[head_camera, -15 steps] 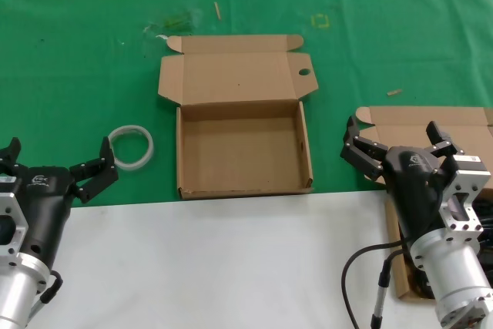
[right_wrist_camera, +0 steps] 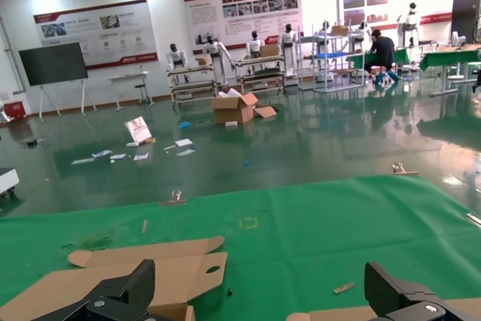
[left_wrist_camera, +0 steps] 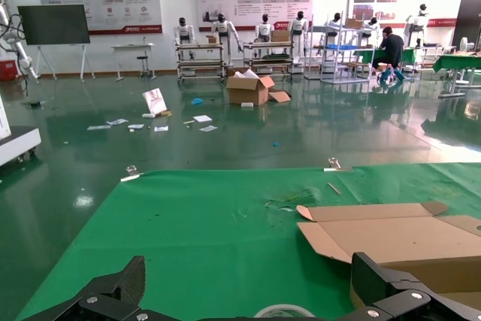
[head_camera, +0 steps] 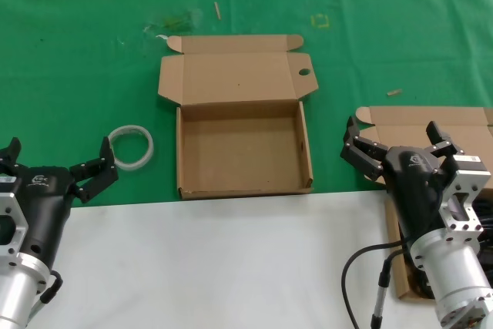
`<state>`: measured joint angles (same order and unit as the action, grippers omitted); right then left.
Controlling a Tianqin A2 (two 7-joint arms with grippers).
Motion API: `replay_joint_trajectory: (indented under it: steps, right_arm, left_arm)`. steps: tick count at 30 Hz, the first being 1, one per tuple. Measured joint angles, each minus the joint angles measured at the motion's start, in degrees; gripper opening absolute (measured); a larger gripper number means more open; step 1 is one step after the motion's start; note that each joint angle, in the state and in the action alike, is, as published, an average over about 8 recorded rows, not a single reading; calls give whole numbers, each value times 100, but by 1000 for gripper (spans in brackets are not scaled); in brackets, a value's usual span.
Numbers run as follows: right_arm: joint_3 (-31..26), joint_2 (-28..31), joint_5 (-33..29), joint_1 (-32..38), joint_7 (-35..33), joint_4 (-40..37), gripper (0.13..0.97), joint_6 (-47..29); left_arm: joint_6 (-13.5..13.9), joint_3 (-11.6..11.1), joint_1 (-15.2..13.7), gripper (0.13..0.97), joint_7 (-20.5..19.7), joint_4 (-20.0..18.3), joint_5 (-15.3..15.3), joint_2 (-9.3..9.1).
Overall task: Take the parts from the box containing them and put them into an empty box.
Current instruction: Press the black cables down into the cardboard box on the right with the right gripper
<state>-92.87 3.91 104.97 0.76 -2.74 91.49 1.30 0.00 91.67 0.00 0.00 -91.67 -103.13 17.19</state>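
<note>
- A head camera looks down on a table: green cloth (head_camera: 77, 59) covers the far part, and a white surface (head_camera: 223, 260) runs across the near part.
- At the centre stands the empty box (head_camera: 243, 156), a shallow brown cardboard mailer. Its hinged lid (head_camera: 235, 75) lies folded back flat toward 12 o'clock, and the lid's side tab at 2 o'clock is pierced by a small round hole (head_camera: 303, 72).
- The box's near wall sits just at the line where green cloth meets white surface. Bare cloth lies open on both its sides.
- A white ring of tape (head_camera: 131, 146) lies flat on the cloth at 9 o'clock from the empty box, apart from it.
- The left gripper (head_camera: 54, 166) is at 8 o'clock in the scene, near the tape ring but not touching it. Its black fingers are spread wide, holding nothing.
- The right gripper (head_camera: 397, 144) is at 4 o'clock, fingers also spread wide and holding nothing.
- The box containing the parts (head_camera: 420, 122) sits at 3 o'clock by the right edge, mostly hidden behind the right arm; only its lid and a near corner show. Its contents cannot be made out.
- Small scraps (head_camera: 394, 92) dot the far cloth.
</note>
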Motion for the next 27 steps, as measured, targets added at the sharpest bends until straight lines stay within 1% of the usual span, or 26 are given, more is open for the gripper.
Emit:
replay_joint_trajectory:
  steps: [4,7,10,14,20,23,27]
  right_arm:
    - [-21,0,19,1,-7,0,965,26]
    - [-168,-1,167,7,-84,2,965,201]
    - [-421,-2,463,3,-276,16,965,525]
    - [-762,-4,970,-31,-710,67,965,1047]
    - [-1132,-4,1748,-112,-1779,278,965,1983]
    - [-1261,-4,2070,-161,-2509,476,965,2567]
    - [-1359,-4,2311,-202,-3540,770,965,3345]
  left_arm:
    - [0,0,0,966,0,0,0,0]
    - [0,0,0,966,0,0,0,0]
    - [0,0,0,966,0,0,0,0]
    - [0,0,0,966,0,0,0,0]
    - [0,0,0,966,0,0,0,0]
    - [0,0,0,966,0,0,0,0]
    - [0,0,0,966,0,0,0,0]
